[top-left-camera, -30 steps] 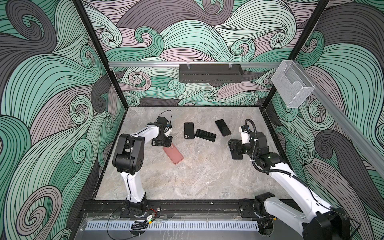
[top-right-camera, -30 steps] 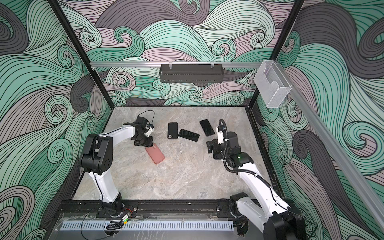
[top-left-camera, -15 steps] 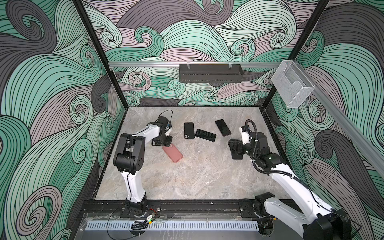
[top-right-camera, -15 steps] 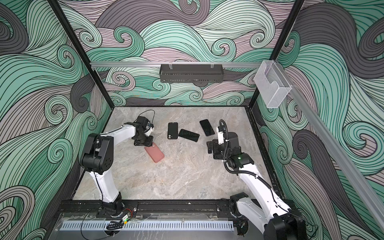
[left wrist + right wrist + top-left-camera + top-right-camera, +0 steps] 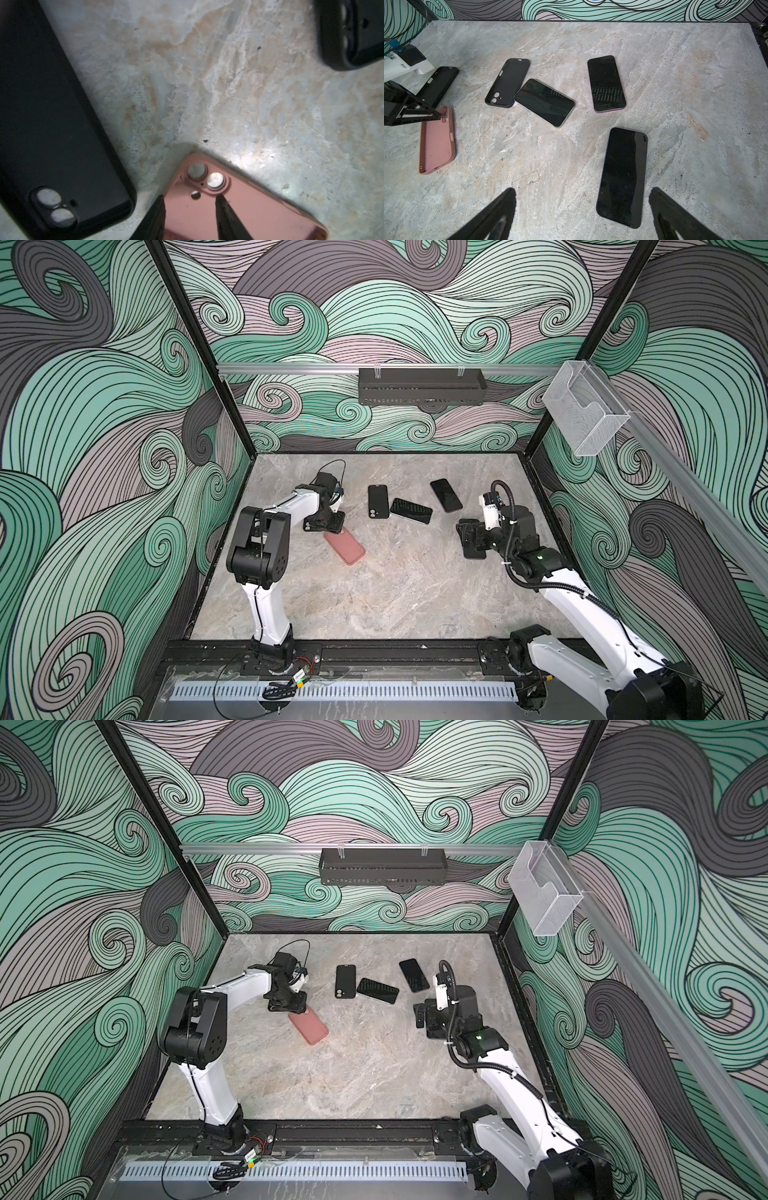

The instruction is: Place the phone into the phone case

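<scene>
Hovering with its jaws spread wide, the right gripper (image 5: 582, 191) is hanging well above the phone (image 5: 623, 176), which is lying screen up on the marble table (image 5: 675, 72) beneath and just ahead of it. The phone's long axis is running out along the gripper's own reach, so the two fingers are flanking its long sides, one nearer than its partner. A straight descent looks likely to close them across the phone's width.

Across the table, the left gripper (image 5: 190, 202) is sitting at the camera-hole end of the pink case (image 5: 239, 207). Its fingers are standing apart and straddling that corner's wall, one outside and one over the case floor, pinching nothing. The case is lying open side up, well apart from the phone, so the right arm is judged nearer for the pick-up and the left for steadying the case.

A second phone (image 5: 544, 101), a third phone (image 5: 606, 83) and a black case (image 5: 507, 83) are lying farther ahead of the right gripper.
</scene>
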`<action>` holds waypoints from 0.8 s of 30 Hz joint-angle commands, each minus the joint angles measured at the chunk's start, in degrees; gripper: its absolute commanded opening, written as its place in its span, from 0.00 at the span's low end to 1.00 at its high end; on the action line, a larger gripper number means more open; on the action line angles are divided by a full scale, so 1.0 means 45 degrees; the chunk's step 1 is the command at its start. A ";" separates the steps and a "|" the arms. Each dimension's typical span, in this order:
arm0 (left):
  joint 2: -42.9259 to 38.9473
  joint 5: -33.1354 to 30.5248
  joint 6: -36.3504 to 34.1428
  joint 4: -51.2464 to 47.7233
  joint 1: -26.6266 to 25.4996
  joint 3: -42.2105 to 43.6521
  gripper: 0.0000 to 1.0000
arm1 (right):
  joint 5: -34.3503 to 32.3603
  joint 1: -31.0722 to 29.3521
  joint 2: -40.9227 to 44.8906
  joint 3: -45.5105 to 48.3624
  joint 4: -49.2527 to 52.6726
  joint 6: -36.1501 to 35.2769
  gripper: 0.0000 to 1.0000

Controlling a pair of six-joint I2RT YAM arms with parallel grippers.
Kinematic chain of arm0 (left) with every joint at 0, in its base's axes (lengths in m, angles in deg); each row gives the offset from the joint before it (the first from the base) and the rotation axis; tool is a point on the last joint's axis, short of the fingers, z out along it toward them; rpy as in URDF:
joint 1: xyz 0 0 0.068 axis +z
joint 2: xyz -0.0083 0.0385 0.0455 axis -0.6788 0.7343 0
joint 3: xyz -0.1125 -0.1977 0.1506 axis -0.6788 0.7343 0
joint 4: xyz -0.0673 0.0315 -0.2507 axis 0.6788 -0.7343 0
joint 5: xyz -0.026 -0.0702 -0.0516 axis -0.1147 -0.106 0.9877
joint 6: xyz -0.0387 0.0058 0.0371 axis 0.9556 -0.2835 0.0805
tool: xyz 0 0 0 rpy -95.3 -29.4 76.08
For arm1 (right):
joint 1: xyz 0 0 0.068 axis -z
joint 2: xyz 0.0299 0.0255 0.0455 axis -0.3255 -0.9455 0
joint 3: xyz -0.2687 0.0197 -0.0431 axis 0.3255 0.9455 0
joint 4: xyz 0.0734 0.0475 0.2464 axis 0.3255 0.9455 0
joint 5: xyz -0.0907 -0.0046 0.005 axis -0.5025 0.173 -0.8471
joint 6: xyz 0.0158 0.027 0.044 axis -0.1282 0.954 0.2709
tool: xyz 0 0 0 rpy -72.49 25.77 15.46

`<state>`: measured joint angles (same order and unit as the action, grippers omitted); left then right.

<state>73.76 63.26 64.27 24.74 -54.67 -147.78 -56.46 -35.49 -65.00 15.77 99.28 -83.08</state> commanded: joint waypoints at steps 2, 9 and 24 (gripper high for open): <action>-0.0597 -0.0115 -0.0158 0.0007 -0.0048 -0.0168 0.47 | 0.0021 -0.0067 0.0090 0.0112 -0.0040 0.0155 0.99; -0.0800 -0.0381 -0.0302 0.0123 -0.0051 -0.0139 0.48 | 0.0011 -0.0076 0.0077 0.0138 -0.0058 0.0126 0.99; 0.0808 -0.0857 -0.0783 -0.1165 -0.0062 -0.1619 0.35 | -0.0058 -0.0076 0.0166 0.0147 -0.0111 0.0068 0.99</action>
<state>75.44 59.39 62.06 22.86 -54.78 -153.25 -56.48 -35.49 -64.98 15.80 99.26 -83.10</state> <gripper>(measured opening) 0.353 0.993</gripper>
